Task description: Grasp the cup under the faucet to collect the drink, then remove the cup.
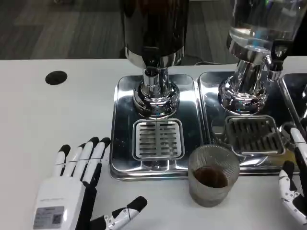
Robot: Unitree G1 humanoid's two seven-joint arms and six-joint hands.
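Observation:
A ribbed clear glass cup [212, 175] with dark drink in its bottom stands on the white table just in front of the trays, between the two dispensers. The dark dispenser's faucet [151, 76] hangs above the left drip grate [158, 139]. My left hand [76, 187] is held above the table at the lower left, fingers spread and holding nothing, well left of the cup. My right hand [292, 187] shows at the right edge, fingers apart and empty, a short gap right of the cup.
Two chrome drip trays [120, 124] sit side by side. A clear dispenser [254, 48] stands over the right grate [253, 135]. A round black hole [56, 77] marks the table at the far left.

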